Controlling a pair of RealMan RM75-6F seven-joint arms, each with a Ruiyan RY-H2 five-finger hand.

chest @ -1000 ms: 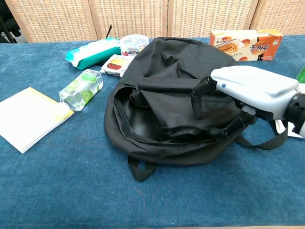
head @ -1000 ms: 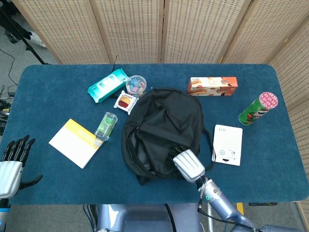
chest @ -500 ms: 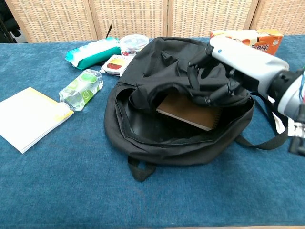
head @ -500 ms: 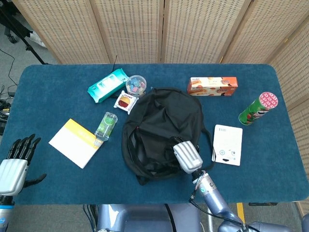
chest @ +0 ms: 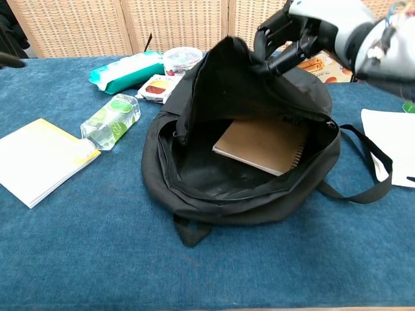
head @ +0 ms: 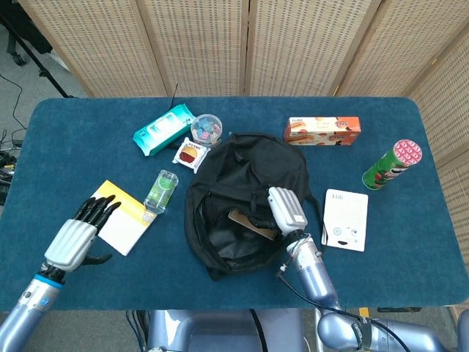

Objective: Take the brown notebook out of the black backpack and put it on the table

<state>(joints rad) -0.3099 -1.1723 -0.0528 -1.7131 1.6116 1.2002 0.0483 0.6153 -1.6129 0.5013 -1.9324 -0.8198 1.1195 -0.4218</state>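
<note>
The black backpack (head: pixel 238 176) (chest: pixel 194 194) lies in the middle of the table with its mouth wide open. My right hand (head: pixel 286 208) (chest: pixel 305 26) grips the upper flap and holds it lifted. Inside lies the brown notebook (chest: pixel 259 144) (head: pixel 249 222), spiral-bound, flat on the bag's lining and uncovered. My left hand (head: pixel 77 235) hovers open over the near left of the table, beside the yellow-and-white pad (head: pixel 117 216); the chest view shows only a fingertip of it.
A yellow-and-white pad (chest: pixel 39 159) and a small clear bottle (head: pixel 160 189) lie left of the bag. Wipes pack (head: pixel 164 129), a tub (head: pixel 206 128) and a snack packet (head: pixel 191 155) sit behind it. A biscuit box (head: pixel 322 130), green can (head: pixel 392 164) and white booklet (head: pixel 346 218) are at right.
My right hand has pulled the flap up and back, opening the bag and baring the notebook. My left hand has moved in from the table's left edge toward the pad.
</note>
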